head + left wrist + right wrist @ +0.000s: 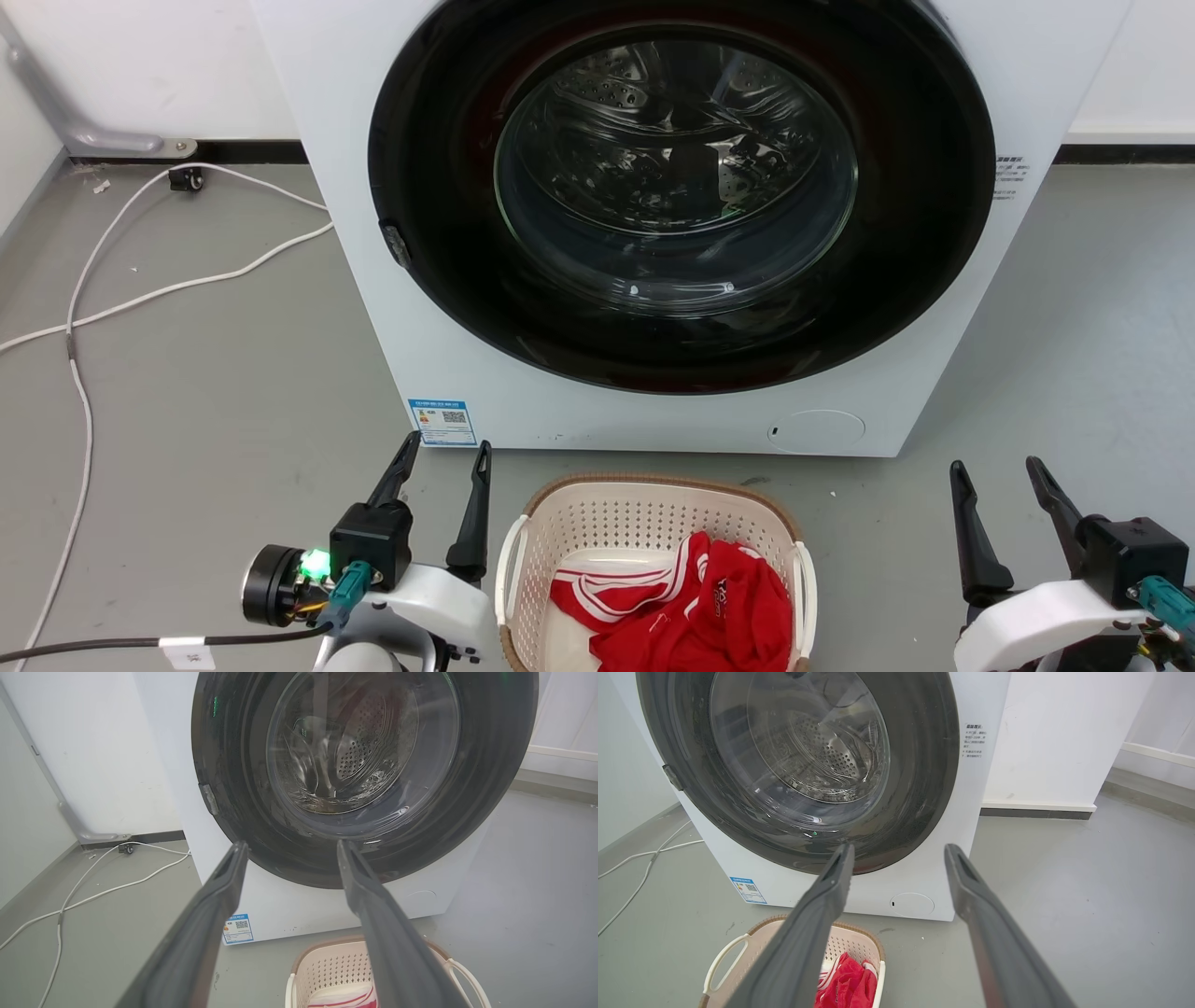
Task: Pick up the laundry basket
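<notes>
Blue QR sticker (442,422) on washer (364,280) beyond laundry basket (635,521); left gripper (448,441), right gripper (994,463) jaws apart.

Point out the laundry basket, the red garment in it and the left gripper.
laundry basket (644,525), head view, on its perforated far wall.
red garment (724,611), head view, on the middle of the cloth.
left gripper (446,446), head view, midway between its two fingertips.

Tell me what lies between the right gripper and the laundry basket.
Bare grey floor, nothing else; the head view shows that stretch from the right gripper to the laundry basket.
</notes>
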`<state>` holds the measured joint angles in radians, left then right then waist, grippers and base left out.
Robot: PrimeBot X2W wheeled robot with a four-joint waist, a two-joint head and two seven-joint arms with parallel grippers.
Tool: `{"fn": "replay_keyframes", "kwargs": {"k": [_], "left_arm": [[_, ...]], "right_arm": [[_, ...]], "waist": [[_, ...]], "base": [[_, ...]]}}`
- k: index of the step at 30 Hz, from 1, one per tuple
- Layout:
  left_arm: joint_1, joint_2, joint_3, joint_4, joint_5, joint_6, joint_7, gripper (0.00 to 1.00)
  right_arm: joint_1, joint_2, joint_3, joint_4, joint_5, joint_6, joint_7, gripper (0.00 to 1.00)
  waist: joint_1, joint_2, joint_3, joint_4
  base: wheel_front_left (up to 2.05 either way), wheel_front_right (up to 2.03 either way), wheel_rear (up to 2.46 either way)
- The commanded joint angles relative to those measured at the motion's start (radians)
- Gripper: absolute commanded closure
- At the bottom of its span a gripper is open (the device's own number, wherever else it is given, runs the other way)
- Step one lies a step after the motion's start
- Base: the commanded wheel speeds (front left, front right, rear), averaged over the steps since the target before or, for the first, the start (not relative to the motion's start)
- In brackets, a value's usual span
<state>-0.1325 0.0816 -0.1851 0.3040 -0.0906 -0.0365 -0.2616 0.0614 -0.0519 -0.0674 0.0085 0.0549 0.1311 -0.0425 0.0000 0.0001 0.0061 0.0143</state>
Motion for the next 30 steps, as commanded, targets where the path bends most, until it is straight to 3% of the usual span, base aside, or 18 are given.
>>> {"fn": "replay_keyframes", "kwargs": {"k": [1,9,18,30], "left_arm": [[-0.002,-0.003,0.004,0.003,0.008,-0.004,-0.005,0.00],[-0.039,-0.009,0.013,0.040,0.006,-0.007,-0.004,0.00],[-0.228,0.002,0.016,0.188,-0.008,-0.035,-0.001,0.00],[-0.494,0.034,-0.024,0.500,-0.056,-0.085,0.093,0.00]], "right_arm": [[-0.004,0.003,0.001,0.002,0.004,-0.001,-0.002,0.00],[-0.021,0.003,0.000,0.007,0.008,-0.001,-0.008,0.00],[-0.147,0.003,0.004,0.069,0.024,-0.001,-0.011,0.00],[-0.377,0.002,0.035,0.339,0.041,-0.001,-0.030,0.00]], "waist": [[0.0000,-0.0001,0.000,0.000],[0.0000,-0.0001,0.036,-0.001],[0.0000,-0.0001,0.222,-0.019],[0.0000,-0.0001,0.460,-0.049]], "base": [[0.00,0.00,0.00],[0.00,0.00,0.00],[0.00,0.00,0.00],[0.00,0.00,0.00]]}}
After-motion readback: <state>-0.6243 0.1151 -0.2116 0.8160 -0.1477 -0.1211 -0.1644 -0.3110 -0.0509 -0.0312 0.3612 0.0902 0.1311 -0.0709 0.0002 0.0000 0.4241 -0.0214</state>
